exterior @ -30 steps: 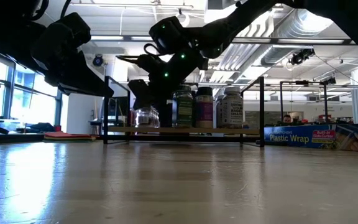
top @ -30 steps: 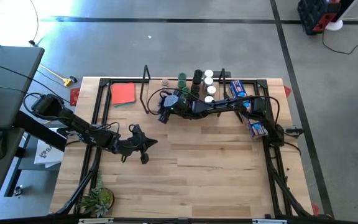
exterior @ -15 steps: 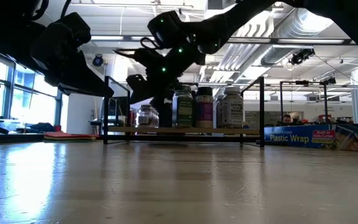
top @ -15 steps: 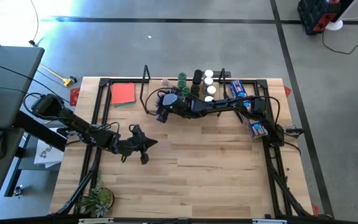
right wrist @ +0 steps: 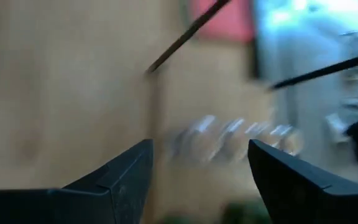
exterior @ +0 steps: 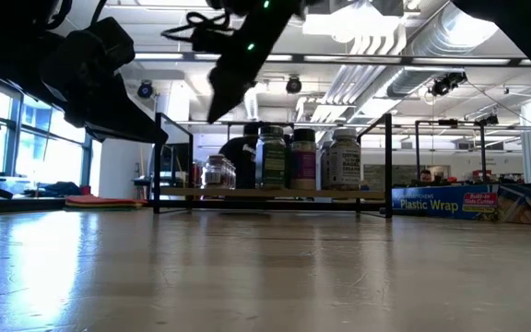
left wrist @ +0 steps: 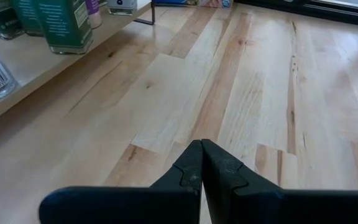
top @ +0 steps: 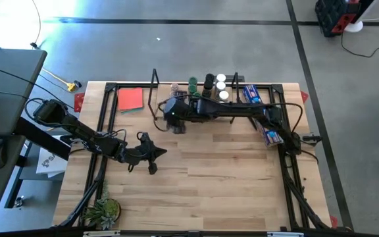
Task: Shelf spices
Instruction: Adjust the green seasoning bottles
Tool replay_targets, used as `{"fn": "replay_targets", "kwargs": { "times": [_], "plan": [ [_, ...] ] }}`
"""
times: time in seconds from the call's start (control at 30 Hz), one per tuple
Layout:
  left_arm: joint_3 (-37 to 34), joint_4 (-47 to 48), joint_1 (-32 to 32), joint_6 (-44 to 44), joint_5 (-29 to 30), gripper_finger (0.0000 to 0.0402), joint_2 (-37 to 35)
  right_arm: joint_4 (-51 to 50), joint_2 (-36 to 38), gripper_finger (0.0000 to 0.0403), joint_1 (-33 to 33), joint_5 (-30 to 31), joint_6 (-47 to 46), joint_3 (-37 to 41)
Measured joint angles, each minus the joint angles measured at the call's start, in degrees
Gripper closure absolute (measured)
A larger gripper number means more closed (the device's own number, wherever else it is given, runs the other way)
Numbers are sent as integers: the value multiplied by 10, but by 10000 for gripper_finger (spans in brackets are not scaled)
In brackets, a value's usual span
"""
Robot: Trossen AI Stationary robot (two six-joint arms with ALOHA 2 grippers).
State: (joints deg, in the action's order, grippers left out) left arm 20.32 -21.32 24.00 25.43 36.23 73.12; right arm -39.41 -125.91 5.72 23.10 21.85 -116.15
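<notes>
Hovering above the shelf (exterior: 275,195), the right gripper (top: 172,116) holds its fingers wide and empty beside the clear jar (exterior: 214,172) there. Placement appears complete; the next move calls for fetching another jar. The left gripper (left wrist: 201,163), pinched closed, waits mid-table.

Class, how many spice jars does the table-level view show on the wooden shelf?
4, along the light-wood shelf: a short clear glass jar leftmost, then a green-labelled jar, a purple-labelled jar and a pale-labelled jar. Others may be hidden behind.
</notes>
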Motion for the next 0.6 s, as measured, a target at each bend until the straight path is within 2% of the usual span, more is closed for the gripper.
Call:
{"fn": "replay_targets", "kwargs": {
  "times": [0.17, 0.27, 0.37, 0.47, 0.53, 0.6],
  "plan": [
    [0, 0, 8, 0, 3, 401, 0, -294, 1, 158, -21, -79, -15, -72],
    [0, 0, 9, 0, 3, 401, 0, -404, 5, 181, -37, -78, -58, -65],
    [0, -1, 9, 0, 3, 401, 0, -442, 25, 212, -50, -12, -82, -49],
    [0, -18, 9, -2, 3, 401, 0, -434, 60, 248, -39, 35, -88, -49],
    [1, -39, 9, -11, 3, 401, -1, -412, 87, 272, -13, 31, -88, -49],
    [1, -55, 9, -25, 2, 401, -1, -376, 107, 293, 25, 1, -89, -49]
  ]
}}
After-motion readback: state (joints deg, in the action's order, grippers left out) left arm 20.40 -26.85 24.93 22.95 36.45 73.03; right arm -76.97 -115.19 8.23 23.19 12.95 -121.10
